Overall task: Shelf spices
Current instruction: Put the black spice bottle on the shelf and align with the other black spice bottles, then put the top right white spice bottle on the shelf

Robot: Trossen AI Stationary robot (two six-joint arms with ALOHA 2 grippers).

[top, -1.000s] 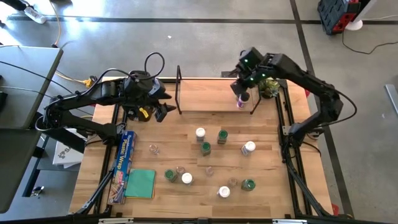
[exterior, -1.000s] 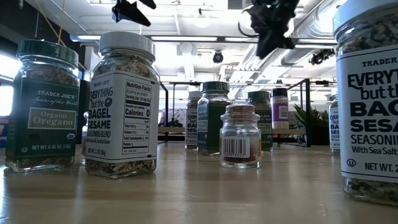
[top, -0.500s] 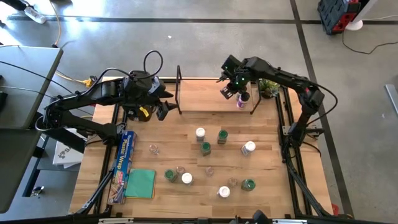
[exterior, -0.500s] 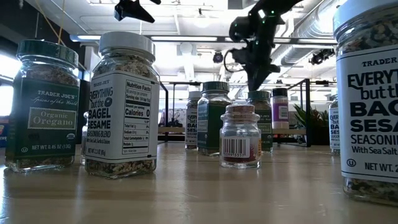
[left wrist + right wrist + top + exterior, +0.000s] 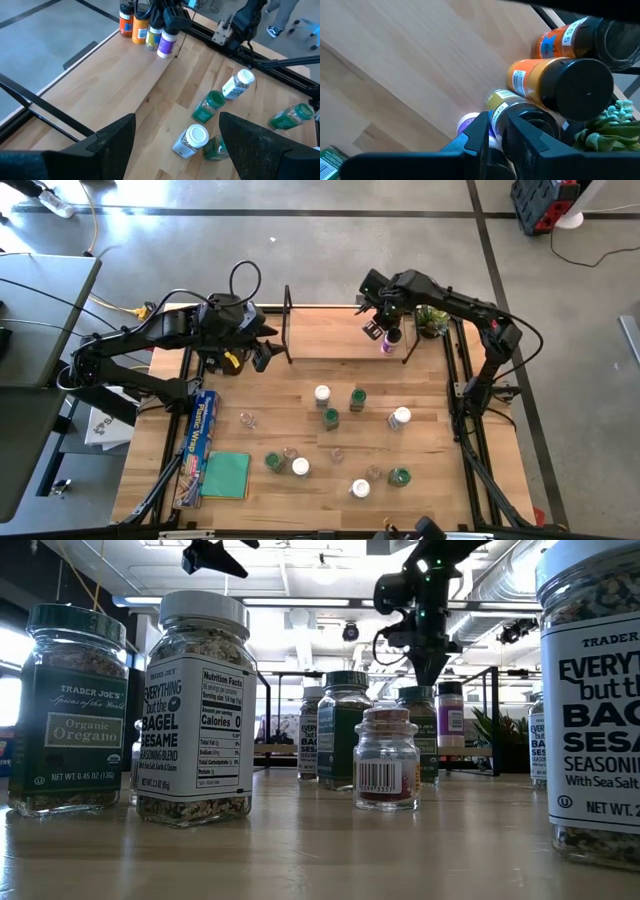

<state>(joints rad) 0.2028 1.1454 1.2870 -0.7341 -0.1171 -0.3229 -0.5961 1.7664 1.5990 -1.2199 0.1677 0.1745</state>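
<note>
A few jars already stand at the far right end of the shelf [image 5: 330, 332], where the right gripper [image 5: 383, 328] hovers, fingers nearly together and empty, beside a purple-labelled jar [image 5: 166, 42]. The spices [image 5: 330, 418] mostly wait on the table (about ten); readable labels include Trader Joe's Organic Oregano [image 5: 72, 710] and Everything but the Bagel Sesame [image 5: 197, 710]. The left gripper [image 5: 177, 145] waits wide open near the shelf's left end.

Pale wooden shelf board [image 5: 330, 338] carries 2 orange-labelled jars [image 5: 133, 22], 1 yellow-labelled jar [image 5: 501, 101] and 1 purple-labelled jar [image 5: 167, 43], all dark-lidded. On the light wood table [image 5: 270, 405]: green-lidded oregano jar [image 5: 68, 710], white-lidded bagel seasoning jar [image 5: 197, 710], teal cloth [image 5: 227, 475], blue plastic wrap box [image 5: 199, 437].
</note>
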